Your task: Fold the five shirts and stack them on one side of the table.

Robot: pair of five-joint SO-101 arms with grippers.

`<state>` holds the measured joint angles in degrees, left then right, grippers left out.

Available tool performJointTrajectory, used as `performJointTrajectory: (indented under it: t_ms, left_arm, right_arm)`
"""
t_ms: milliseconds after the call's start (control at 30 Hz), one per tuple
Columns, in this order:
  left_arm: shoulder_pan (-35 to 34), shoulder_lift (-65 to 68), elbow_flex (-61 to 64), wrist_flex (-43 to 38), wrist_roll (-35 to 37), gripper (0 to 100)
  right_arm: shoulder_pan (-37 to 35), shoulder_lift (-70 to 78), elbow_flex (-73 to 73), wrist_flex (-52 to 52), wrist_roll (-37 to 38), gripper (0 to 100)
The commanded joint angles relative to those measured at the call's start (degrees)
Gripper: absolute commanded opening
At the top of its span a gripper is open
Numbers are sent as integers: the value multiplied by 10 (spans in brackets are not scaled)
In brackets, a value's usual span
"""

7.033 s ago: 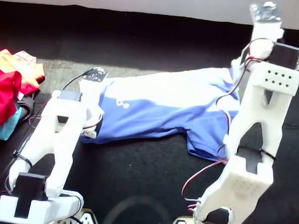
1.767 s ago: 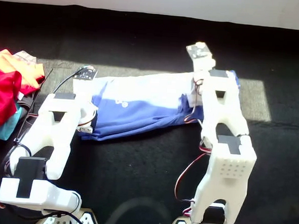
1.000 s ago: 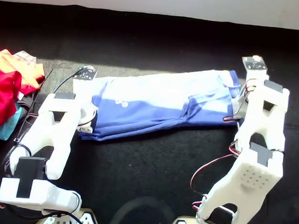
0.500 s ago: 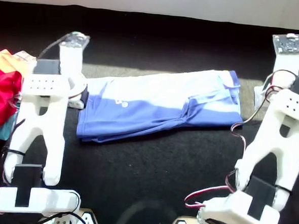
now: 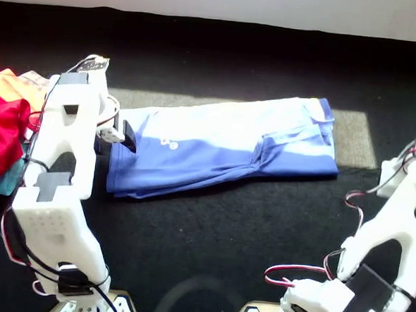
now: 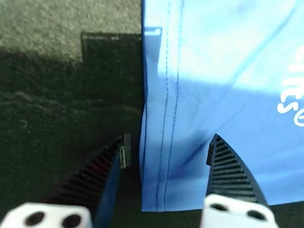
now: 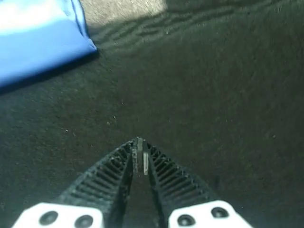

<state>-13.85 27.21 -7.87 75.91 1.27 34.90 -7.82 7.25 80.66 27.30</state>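
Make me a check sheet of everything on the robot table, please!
Surface: black table with a sunny patch at the back.
Job's things: blue shirt lies flat in the middle, folded into a long strip; shirt pile of red, orange and teal sits bunched at one edge.
Clutter: nothing seen.
Claws: left claw open, straddling the blue shirt's hem; right claw shut over bare table, apart from the shirt.
Cables: red and white wires loop out near the right arm's base, off the shirts.
Surroundings: pale wall behind the table.
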Motion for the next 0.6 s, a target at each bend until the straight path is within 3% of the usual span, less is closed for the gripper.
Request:
performJointTrajectory:
  t_ms: [0, 267, 333, 433, 567]
  left_arm:
    - [-5, 36, -60, 14, 1, 263]
    - [5, 119, -89, 14, 0, 259]
    - [18, 123, -89, 22, 0, 199]
    - [31, 120, -89, 26, 0, 0]
    - [17, 120, -89, 26, -18, 8]
  right_arm:
    - [33, -55, 105, -59, 35, 5]
    - [51, -187, 334, -180, 73, 5]
    - [50, -211, 397, -229, 71, 5]
    - [51, -229, 495, -320, 71, 5]
    - [55, -230, 605, -429, 71, 5]
